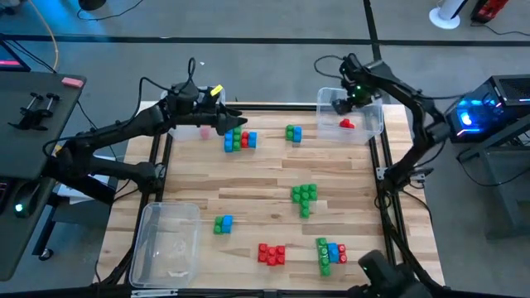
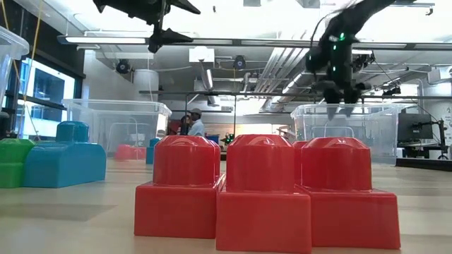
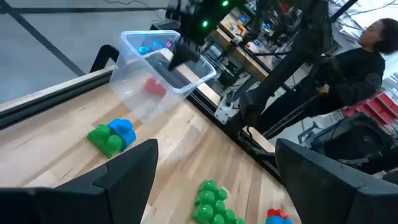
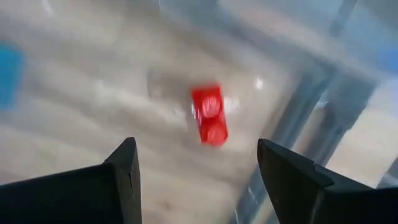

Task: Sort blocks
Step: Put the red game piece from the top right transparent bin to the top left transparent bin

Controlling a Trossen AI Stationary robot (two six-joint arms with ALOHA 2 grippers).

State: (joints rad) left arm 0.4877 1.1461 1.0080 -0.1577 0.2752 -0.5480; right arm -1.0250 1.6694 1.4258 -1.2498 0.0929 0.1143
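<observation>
Both grippers are open and hold nothing. My left gripper (image 1: 235, 124) hovers at the far left, high above a red, green and blue cluster (image 1: 240, 139). Its wrist view looks past its fingers (image 3: 214, 149) at a green-and-blue block (image 3: 112, 135) lying on the wood. My right gripper (image 1: 341, 105) hangs over the clear bin (image 1: 373, 124) at the far right. A red block (image 4: 208, 115) rests on that bin's floor, below and between the spread fingers. Other clusters lie on the table: green (image 1: 304, 197), blue-green (image 1: 223, 223), red (image 1: 271, 253), mixed (image 1: 331, 252).
A second clear bin (image 1: 166, 244) sits at the near left corner. In the low view a further clear bin (image 2: 116, 123) with something red inside stands at the far left. A green-blue pair (image 1: 293, 132) lies between the two grippers. A person (image 3: 367, 56) stands beyond the table.
</observation>
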